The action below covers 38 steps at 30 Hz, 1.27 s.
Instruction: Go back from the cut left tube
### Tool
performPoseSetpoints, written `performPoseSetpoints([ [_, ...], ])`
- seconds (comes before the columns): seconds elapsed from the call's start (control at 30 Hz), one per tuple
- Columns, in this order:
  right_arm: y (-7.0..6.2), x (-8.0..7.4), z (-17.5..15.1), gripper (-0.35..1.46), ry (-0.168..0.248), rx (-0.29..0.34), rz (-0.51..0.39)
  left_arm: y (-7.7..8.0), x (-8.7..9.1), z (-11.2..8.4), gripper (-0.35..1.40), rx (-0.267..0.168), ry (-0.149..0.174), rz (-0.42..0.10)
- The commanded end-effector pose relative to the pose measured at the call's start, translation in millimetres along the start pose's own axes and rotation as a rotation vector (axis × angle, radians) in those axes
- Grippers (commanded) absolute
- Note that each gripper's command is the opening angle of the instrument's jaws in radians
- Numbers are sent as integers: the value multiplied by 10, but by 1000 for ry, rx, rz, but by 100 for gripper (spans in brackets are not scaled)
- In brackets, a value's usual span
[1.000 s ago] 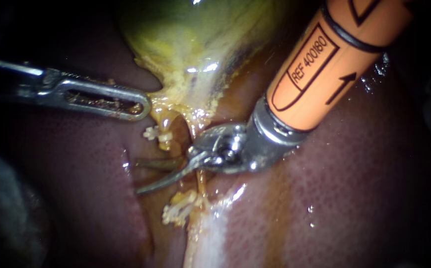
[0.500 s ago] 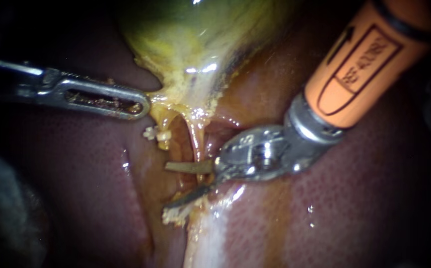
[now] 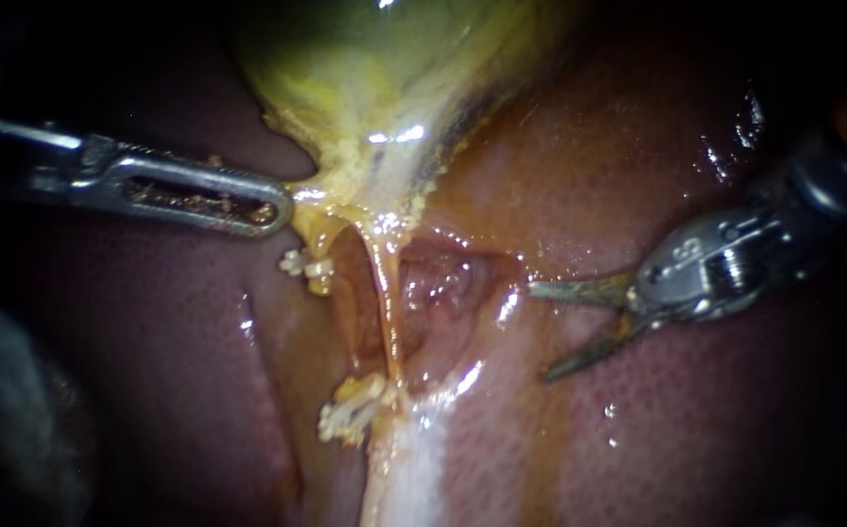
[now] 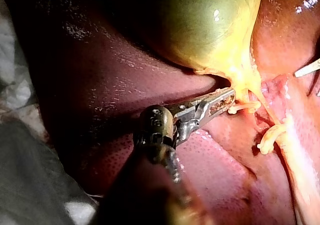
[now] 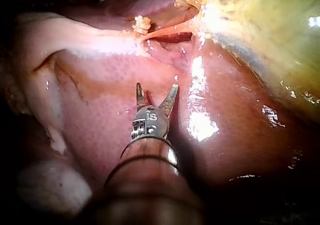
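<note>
Endoscope view: the right instrument [image 3: 539, 332] has drawn back over the liver [image 3: 697, 429], well clear of the cut left tube [image 3: 322, 281], which sits clipped just under the gallbladder [image 3: 394, 88]. Its end effector is spread and empty. The left instrument [image 3: 277, 206] pinches the gallbladder's neck. The retreat looks nearly complete.

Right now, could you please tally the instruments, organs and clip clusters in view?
Instruments: 2 (left instrument, right instrument)
Organs: 2 (gallbladder, liver)
Clip clusters: 2 (upper clip cluster, lower clip cluster)
Total: 6
</note>
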Motion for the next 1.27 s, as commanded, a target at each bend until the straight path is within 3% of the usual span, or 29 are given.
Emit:
performPoseSetpoints([
  [0.03, 3, -3, -2, 145, 1, -4, 4, 0, 0, 0, -35, 0, 0, 0],
  [0.33, 11, -2, -11, 145, -3, -27, 23, -1, -3, 5, -35, 3, 3, 2],
  [0.5, 12, -2, -12, 145, -3, -28, 24, -4, -8, 19, -35, 13, 10, 5],
  [0.9, 12, -3, -15, 145, -3, -28, 26, -20, -20, 51, -35, 10, -5, 11],
  [1.27, 14, 0, -20, 145, 5, -25, 31, -21, -21, 53, -35, 7, -11, 13],
])
